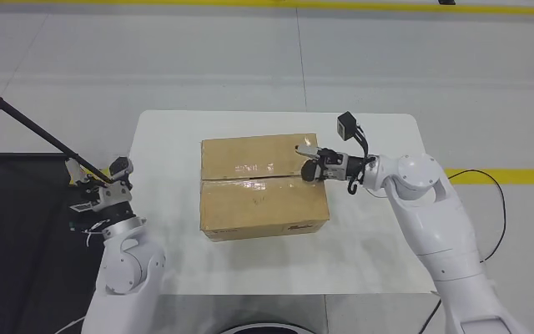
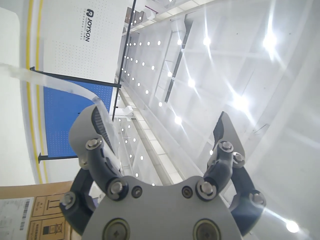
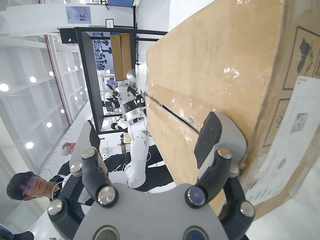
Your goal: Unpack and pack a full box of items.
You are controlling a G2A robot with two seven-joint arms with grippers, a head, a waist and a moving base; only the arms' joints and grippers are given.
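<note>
A closed cardboard box (image 1: 263, 185) stands in the middle of the white table (image 1: 375, 242); clear tape runs along its top seam (image 3: 170, 111). My right gripper (image 1: 306, 163) is open at the box's right top edge. One of its fingers (image 3: 208, 138) lies on the box top (image 3: 212, 63) beside the seam's end, and the other is in the air off the box. My left gripper (image 2: 160, 112) is open beside the table's left edge and points upward. A strip of clear tape (image 2: 50, 82) clings to one of its pads (image 2: 100, 123) and trails away.
A thin black pole (image 1: 50, 142) slants across the left side, close to my left gripper (image 1: 88, 190). A corner of the box with a shipping label (image 2: 37, 208) shows in the left wrist view. Bare table surrounds the box on all sides.
</note>
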